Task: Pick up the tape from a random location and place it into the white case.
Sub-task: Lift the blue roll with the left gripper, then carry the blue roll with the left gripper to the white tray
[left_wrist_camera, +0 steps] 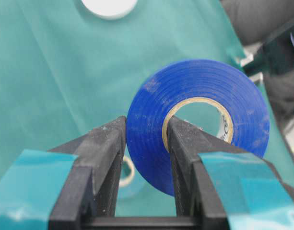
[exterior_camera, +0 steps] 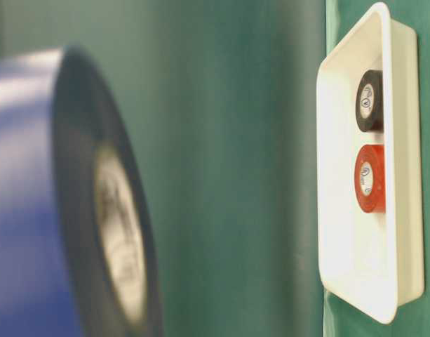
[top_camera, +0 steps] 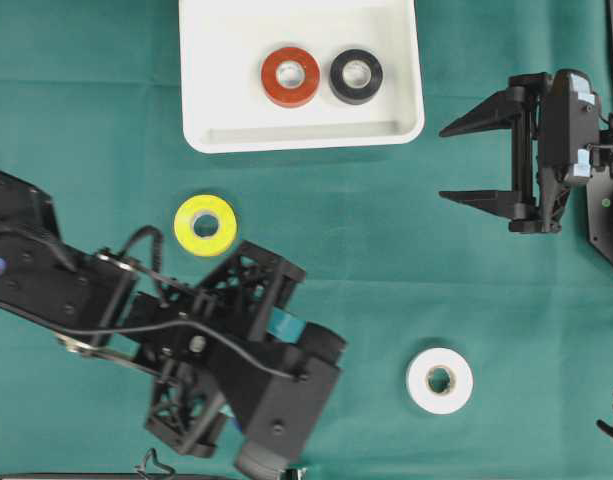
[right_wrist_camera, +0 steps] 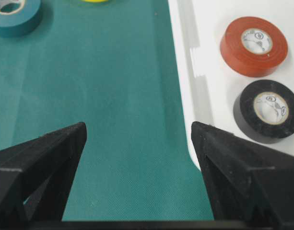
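Blue tape roll (left_wrist_camera: 197, 122) | glossy — scuffed | tan core

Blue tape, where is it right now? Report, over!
Left fingers shut on blue tape, one inside the core. Right gripper open, empty. White case holds red tape and black tape. Yellow tape lies between.

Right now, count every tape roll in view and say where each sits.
6: red roll and black roll in the white case; yellow roll, white roll and teal roll on the cloth; blue roll in the left claw.
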Available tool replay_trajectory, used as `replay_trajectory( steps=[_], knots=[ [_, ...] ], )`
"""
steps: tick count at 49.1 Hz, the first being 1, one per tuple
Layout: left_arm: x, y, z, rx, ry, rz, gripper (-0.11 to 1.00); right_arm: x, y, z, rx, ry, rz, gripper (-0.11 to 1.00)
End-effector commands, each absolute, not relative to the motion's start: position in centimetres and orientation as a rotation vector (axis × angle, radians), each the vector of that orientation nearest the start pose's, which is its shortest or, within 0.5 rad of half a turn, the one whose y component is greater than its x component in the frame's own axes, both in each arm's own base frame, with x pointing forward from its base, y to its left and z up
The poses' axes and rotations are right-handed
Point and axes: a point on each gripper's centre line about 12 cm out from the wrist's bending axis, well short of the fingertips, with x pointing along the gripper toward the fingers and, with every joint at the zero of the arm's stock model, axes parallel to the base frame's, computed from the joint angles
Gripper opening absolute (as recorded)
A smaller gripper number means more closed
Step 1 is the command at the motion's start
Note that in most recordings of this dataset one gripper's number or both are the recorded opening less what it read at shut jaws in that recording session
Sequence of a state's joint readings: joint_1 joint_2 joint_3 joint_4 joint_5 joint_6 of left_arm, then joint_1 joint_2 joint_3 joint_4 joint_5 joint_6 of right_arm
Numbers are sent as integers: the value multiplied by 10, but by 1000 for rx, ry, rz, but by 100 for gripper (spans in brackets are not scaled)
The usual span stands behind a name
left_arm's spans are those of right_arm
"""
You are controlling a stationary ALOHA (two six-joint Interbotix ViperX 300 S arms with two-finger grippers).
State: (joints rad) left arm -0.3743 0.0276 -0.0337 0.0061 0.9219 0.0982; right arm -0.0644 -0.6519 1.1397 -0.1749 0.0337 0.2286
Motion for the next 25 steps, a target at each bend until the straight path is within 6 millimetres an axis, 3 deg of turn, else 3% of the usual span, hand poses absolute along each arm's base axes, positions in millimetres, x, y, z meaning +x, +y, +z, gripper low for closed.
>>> replay_trajectory(
  steps=[1,17,25],
  knots=[
    [394,-160,354,265,833,-399,22,237,-16,210,68,497,-84,86],
    [362,-162,342,279,838,-434,22,236,-17,209,68,506,-86,86],
    [359,-159,341,271,807,-429,22,236,-17,209,68,506,-86,86]
  ],
)
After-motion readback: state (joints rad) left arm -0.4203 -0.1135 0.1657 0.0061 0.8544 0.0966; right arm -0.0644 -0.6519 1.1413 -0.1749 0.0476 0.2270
